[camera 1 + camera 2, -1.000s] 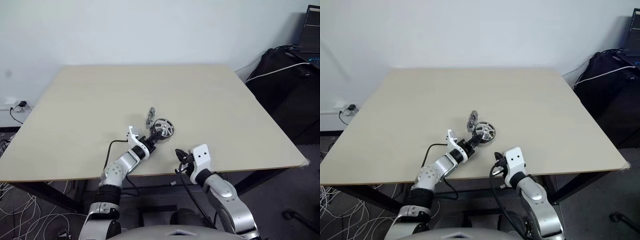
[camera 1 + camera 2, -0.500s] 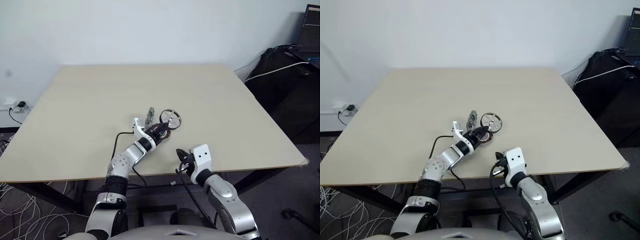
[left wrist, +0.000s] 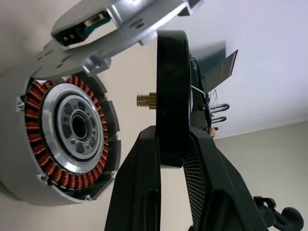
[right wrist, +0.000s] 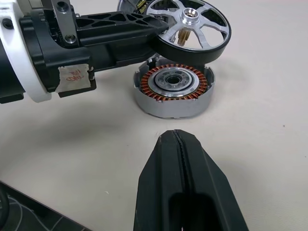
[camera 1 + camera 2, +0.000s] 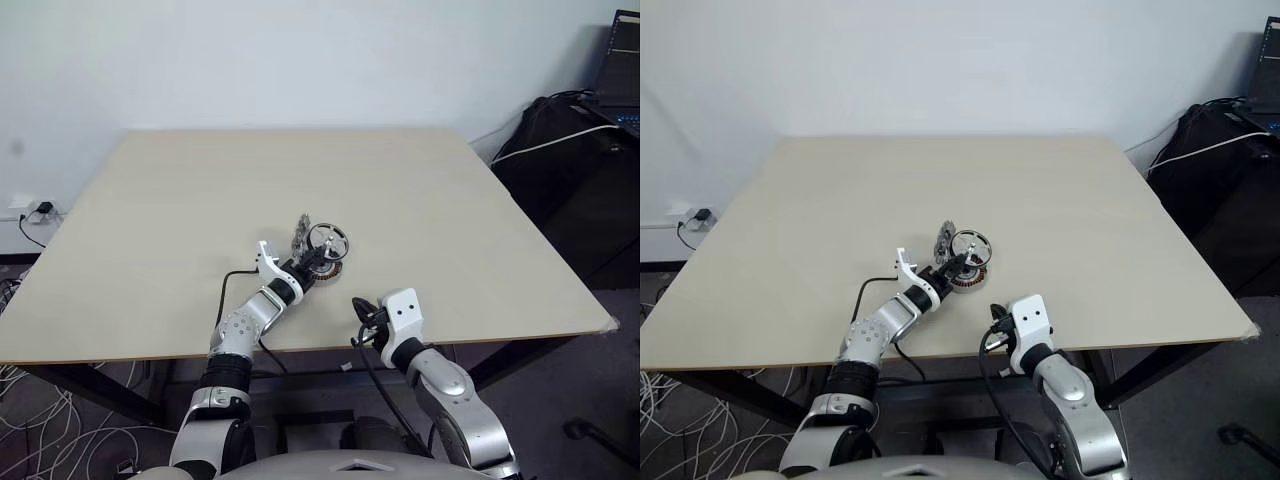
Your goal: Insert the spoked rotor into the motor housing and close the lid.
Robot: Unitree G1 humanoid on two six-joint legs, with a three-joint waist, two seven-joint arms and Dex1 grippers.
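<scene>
- One table (image 5: 150,220), pale beige wood, the largest thing in view; its top carries a small cluster of motor parts near the front edge, a little left of centre.
- Two robot arms reach over the front edge, each ending in one black two-fingered gripper.
- The left gripper (image 4: 153,37) is clamped on the rim of the spoked rotor; in the left wrist view one finger (image 3: 139,187) presses each side of the dark rim.
- The right gripper (image 4: 179,144) is pressed fully closed with nothing between its fingers, hanging near the table's front edge and pointing at the parts, apart from them.
- One motor housing (image 4: 173,90), a round silver shell with a ring of copper windings and a pale bearing at the centre, sits flat on the table, open side up.
- One spoked rotor (image 4: 190,25), a silver wheel with open spokes, a dark rim and a brass-coloured shaft on its underside, is held in the air just above the housing's far edge, tilted and not yet seated in it.
- One silvery part (image 5: 299,232) stands up from the housing's rim, joined to it at the back left; I cannot tell for certain that it is the lid.
</scene>
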